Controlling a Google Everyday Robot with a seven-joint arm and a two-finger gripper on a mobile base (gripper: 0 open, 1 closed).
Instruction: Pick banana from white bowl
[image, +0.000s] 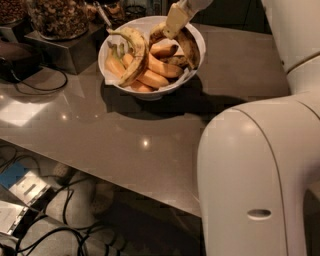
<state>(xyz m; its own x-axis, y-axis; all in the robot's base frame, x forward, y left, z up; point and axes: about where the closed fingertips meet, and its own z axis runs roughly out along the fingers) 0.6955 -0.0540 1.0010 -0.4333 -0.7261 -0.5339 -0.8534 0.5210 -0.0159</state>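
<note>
The white bowl (116, 82) stands at the back of the grey table and holds several bananas. The banana (189, 47), dull yellow with dark brown blotches, arches along the bowl's right side with its joined twin (157, 33). My gripper (173, 22) reaches down from the top over the bowl's back right. It is shut on the top of the mottled banana, which stands raised near the rim. A long arched yellow banana (136, 55) lies across the left side. Smooth orange-yellow bananas (161, 67) lie beneath.
A glass jar of nuts (57, 15) on a metal stand (67, 50) sits left of the bowl, with a black cable (35, 82) beside it. My white arm and body (260, 175) fill the right side. The table's front edge (100, 175) runs diagonally, with cables on the floor below.
</note>
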